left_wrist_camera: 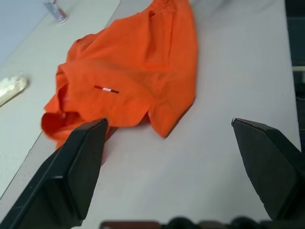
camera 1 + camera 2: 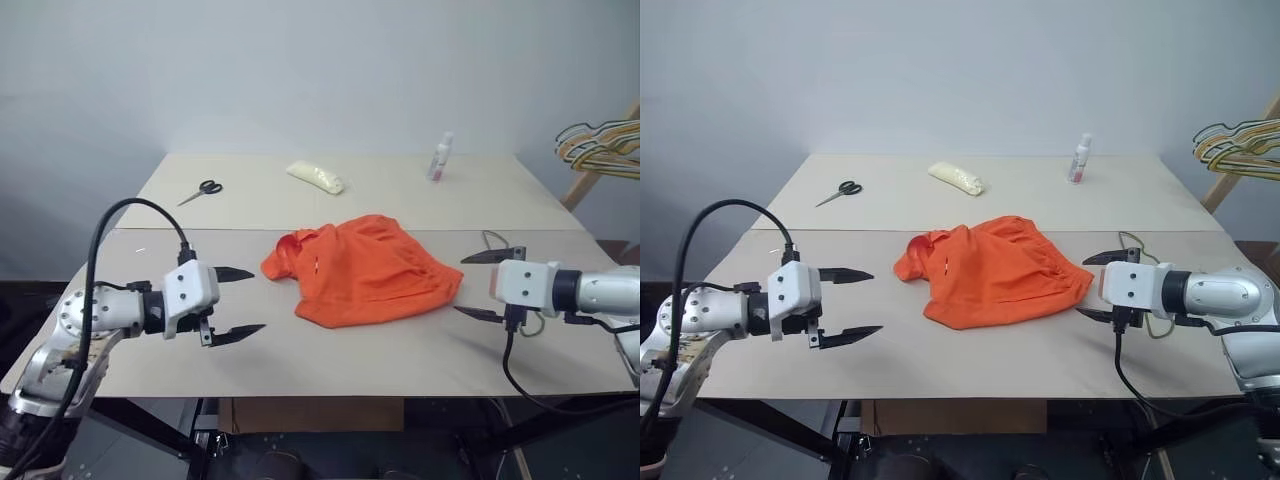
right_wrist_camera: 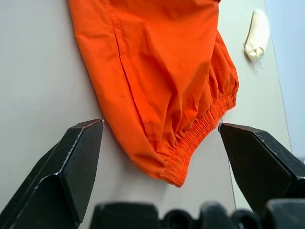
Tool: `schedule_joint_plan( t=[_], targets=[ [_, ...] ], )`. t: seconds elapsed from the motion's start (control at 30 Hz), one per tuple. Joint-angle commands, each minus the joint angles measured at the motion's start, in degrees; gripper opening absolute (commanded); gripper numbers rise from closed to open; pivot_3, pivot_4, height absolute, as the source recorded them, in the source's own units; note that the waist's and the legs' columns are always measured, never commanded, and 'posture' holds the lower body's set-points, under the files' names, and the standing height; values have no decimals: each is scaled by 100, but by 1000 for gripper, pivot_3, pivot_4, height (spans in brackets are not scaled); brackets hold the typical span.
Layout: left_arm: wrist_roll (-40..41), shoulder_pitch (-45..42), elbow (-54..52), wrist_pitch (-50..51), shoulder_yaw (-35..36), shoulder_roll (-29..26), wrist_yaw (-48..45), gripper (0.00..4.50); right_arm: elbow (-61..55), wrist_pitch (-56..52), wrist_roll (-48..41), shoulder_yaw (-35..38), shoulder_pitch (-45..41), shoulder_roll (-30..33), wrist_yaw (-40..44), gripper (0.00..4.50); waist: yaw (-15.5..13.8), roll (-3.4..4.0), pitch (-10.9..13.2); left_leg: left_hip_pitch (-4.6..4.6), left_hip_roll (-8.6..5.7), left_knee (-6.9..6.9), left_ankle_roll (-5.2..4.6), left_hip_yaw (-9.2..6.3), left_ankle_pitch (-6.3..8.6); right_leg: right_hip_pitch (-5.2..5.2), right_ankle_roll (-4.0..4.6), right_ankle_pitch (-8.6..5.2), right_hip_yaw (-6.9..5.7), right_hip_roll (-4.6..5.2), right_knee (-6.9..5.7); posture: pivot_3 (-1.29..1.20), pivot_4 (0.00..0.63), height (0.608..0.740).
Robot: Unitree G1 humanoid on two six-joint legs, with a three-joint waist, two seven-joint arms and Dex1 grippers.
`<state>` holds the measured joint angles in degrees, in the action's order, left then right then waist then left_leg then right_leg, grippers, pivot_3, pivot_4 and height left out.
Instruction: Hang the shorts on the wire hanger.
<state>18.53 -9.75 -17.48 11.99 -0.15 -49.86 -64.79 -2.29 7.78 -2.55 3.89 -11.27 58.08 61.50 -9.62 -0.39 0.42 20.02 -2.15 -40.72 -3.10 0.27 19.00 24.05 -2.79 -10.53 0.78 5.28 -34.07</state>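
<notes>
Orange fabric: the shorts point(image 2: 365, 270) are seen crumpled in a heap at the middle of the pale bench point(image 2: 420, 355), the gathered waistband turned toward the right arm.
Wire hanger: a thin dark wire point(image 2: 492, 240) is glimpsed on the bench just beside the right claw; it is judged to be the wire hanger, though most of it is hidden.
Left claw: the left claw point(image 2: 238, 301) is held wide open with nothing in it, near the shorts' left edge and apart from the cloth.
Right claw: the right claw point(image 2: 481, 285) is likewise spread fully and empty, close to the waistband end without touching it.
Step in hand: the approach to a first grasp is judged to be under way; nothing has been lifted yet.
Doing it well: the elastic waistband is best pinched at its edge, in a single layer, so that the cloth can be opened out and draped over the hanger's bar; the limp fabric is likely to sag and slip if only a loose fold is caught.
Containers: a small bottle point(image 2: 440, 157) stands at the far side; its contents cannot be told.
Other items: scissors point(image 2: 201, 191), a pale packet point(image 2: 316, 177) and a bunch of coloured hangers point(image 2: 600, 145) are left out of the work.
</notes>
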Motion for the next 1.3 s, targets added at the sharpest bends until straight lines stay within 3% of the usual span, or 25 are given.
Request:
schedule_joint_plan(
  t=[0.03,0.33,0.67,0.77,0.83,1.13,1.3],
  targets=[
    [-402,-479,483,-458,-448,-76,-406,4500,-436,-235,34,288,125,44,-291,4469,20,1,0,-1,-1,0,0,0,0,-1,0,0,-1,-1,0,158,0,740],
    [-1475,-2333,3161,-2065,-1672,875,-1067,4500,-1167,-695,140,479,717,-120,-850,4469,300,-1,-2,2,-6,-10,2,6,-2,-10,0,0,-1,-1,3,75,0,740],
    [-2492,-3305,5298,-3624,-2251,1769,-804,4500,-1620,-973,132,691,1184,-142,-1069,4469,638,-7,-1,2,-4,-19,-11,9,5,-14,-1,0,7,-1,4,12,0,740],
    [-2518,-3403,5588,-3759,-2272,1909,-884,3986,-1702,-1045,110,755,1273,-141,-1093,4500,711,-7,-1,3,-3,-18,-12,9,5,-12,-1,0,8,-1,3,3,0,740],
    [-2638,-3430,5716,-3840,-2319,1947,-870,3402,-1717,-1059,113,773,1292,-133,-1095,4500,744,-7,-1,2,-3,-19,-13,11,6,-12,-2,0,10,-1,3,2,0,740],
    [-2922,-3506,5995,-4093,-2379,1956,-878,3402,-1649,-1033,141,704,1189,-123,-1091,4500,740,-7,-2,2,-2,-21,-15,11,7,-11,-4,0,12,-1,2,16,0,740],
    [-3447,-3558,6262,-4306,-2491,1888,-360,3402,-1585,-991,161,635,1106,-132,-1070,4500,732,-8,-3,-2,-2,-22,-15,11,7,-13,-4,0,12,-1,1,23,0,740]
  ],
)
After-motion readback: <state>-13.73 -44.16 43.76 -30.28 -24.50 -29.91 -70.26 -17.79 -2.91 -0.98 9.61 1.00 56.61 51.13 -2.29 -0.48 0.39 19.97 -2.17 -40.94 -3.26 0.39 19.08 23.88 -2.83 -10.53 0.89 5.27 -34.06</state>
